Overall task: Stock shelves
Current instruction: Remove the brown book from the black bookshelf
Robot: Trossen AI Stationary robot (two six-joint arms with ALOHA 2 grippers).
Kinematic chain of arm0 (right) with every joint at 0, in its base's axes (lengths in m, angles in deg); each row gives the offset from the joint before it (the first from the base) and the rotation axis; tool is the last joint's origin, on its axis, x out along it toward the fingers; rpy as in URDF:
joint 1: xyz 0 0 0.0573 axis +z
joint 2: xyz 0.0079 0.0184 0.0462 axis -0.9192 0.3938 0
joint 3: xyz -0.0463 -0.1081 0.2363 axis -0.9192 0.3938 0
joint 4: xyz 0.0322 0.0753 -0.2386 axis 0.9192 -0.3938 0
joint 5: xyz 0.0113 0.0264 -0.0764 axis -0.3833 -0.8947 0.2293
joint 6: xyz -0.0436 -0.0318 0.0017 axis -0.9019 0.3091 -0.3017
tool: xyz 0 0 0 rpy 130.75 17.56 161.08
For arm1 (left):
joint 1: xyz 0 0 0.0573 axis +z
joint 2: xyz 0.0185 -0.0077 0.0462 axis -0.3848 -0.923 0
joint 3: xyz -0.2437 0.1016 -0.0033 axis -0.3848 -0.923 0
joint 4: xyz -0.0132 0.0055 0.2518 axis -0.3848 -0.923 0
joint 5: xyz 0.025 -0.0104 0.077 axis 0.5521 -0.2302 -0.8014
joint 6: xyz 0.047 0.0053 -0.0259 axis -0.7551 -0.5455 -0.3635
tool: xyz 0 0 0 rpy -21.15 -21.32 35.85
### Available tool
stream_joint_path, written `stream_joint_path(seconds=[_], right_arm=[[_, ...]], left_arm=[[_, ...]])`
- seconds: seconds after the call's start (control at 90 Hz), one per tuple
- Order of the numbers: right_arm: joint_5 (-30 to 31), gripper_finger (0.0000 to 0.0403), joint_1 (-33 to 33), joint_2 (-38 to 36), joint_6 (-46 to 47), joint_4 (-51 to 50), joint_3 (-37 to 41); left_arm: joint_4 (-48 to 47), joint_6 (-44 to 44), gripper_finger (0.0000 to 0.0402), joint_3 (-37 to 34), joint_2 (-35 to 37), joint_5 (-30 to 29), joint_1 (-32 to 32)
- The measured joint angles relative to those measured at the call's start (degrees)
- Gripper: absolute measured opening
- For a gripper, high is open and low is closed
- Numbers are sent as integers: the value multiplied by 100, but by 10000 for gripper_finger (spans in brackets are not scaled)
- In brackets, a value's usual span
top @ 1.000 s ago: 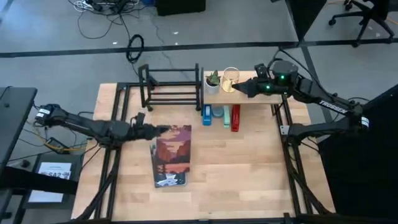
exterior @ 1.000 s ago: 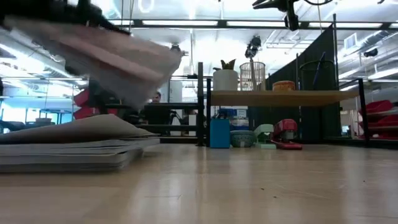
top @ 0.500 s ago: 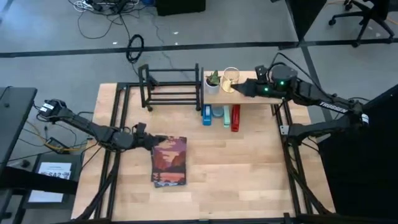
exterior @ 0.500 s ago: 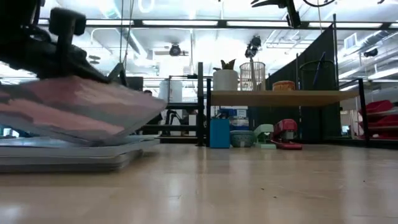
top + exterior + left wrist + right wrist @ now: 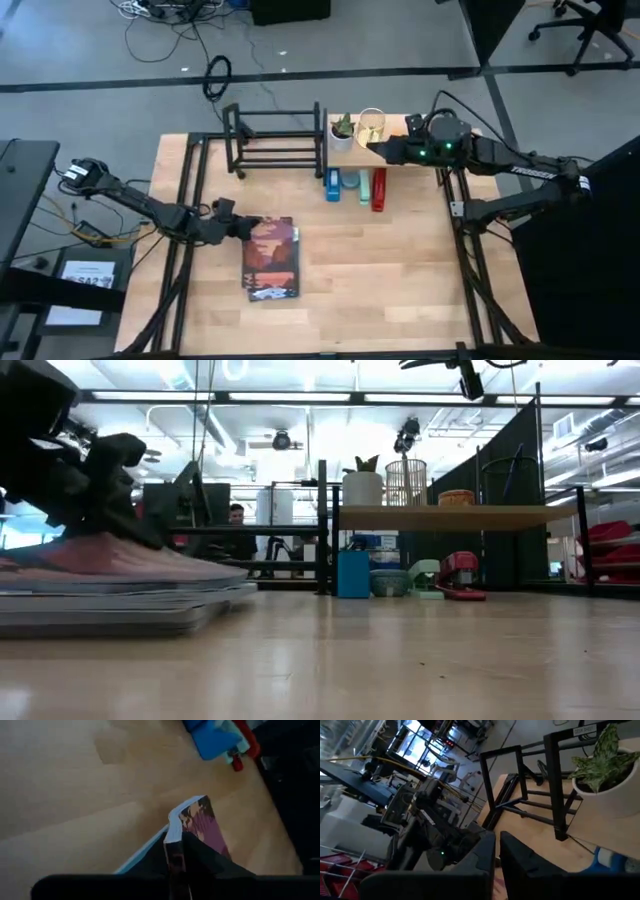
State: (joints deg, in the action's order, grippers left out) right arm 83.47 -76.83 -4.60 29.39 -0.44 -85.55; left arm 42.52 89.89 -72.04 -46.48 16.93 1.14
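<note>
Left gripper (image 5: 238,229), clamped on top book (image 5: 272,248), just lowered it onto the stack; right gripper (image 5: 375,147) narrow over wooden shelf (image 5: 400,157). Rack (image 5: 275,138) unstocked.

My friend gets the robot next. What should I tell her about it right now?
Left gripper: shut on the top book of the book stack lying on the table.
Right gripper: shut, empty, hovering above the wooden shelf.
Done: plant pot, wire basket on that shelf; small items below it.
Left: black rack holds nothing; the books aren't shelved yet.
</note>
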Motion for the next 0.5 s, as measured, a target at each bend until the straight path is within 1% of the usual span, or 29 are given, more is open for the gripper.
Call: stream_joint_path(seconds=[0.189,0.311,0.422,0.5], right_arm=[[92,0,76,-2,-95,1,0],[143,0,228,-35,-494,-57,-59],[557,0,553,-39,-1057,-432,-493],[902,0,789,-12,-1349,-972,-885]], left_arm=[[-158,273,82,-4,-116,258,0],[-181,684,118,-7,-159,655,2],[-139,687,137,-4,-96,1070,4],[-273,589,139,115,-110,1547,0]])
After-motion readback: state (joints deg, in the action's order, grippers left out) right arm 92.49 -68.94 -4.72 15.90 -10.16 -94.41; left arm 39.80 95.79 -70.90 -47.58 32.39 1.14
